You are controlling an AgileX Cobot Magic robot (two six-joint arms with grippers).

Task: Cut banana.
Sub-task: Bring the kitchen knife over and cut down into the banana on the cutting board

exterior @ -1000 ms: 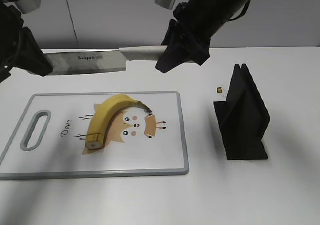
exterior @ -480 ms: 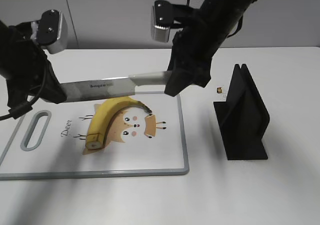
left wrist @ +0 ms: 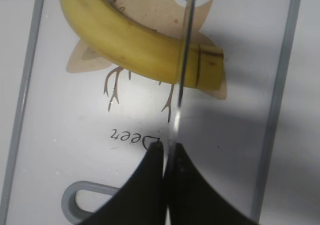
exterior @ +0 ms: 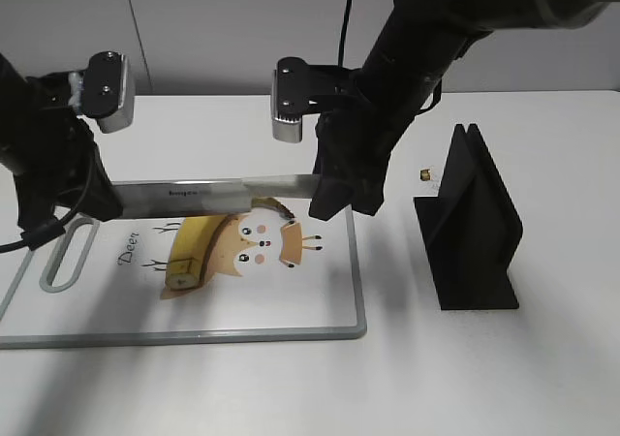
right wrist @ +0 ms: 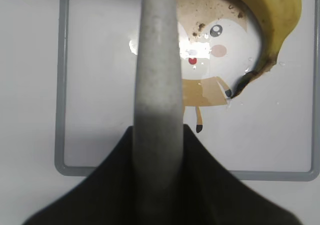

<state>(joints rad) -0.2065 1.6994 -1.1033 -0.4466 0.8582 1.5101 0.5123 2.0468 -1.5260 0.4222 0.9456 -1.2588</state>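
The yellow banana (exterior: 194,247) lies on the white cutting board (exterior: 320,300), over its deer print, blunt end toward the front. A knife (exterior: 194,196) is held level across it and hides the top of its curve. My left gripper (exterior: 107,199) is shut on the blade tip. My right gripper (exterior: 329,199) is shut on the pale handle (exterior: 286,186). In the left wrist view the blade edge (left wrist: 184,60) crosses the banana (left wrist: 130,37) near its blunt end, with my fingers (left wrist: 167,150) pinching the blade. The right wrist view shows the handle (right wrist: 157,60), my fingers (right wrist: 157,135) and the banana's dark stem (right wrist: 242,85). The blade does not yet touch the peel.
A black knife stand (exterior: 475,228) stands on the table right of the board. A small brown object (exterior: 425,174) lies behind it. The board's grey rim and handle slot (exterior: 63,257) are at the left. A dark line (left wrist: 198,65) marks the banana near the blunt end.
Both arms have come down and toward the front with the knife. The blade has dropped from well above the board to a little above the banana. The banana has not moved.
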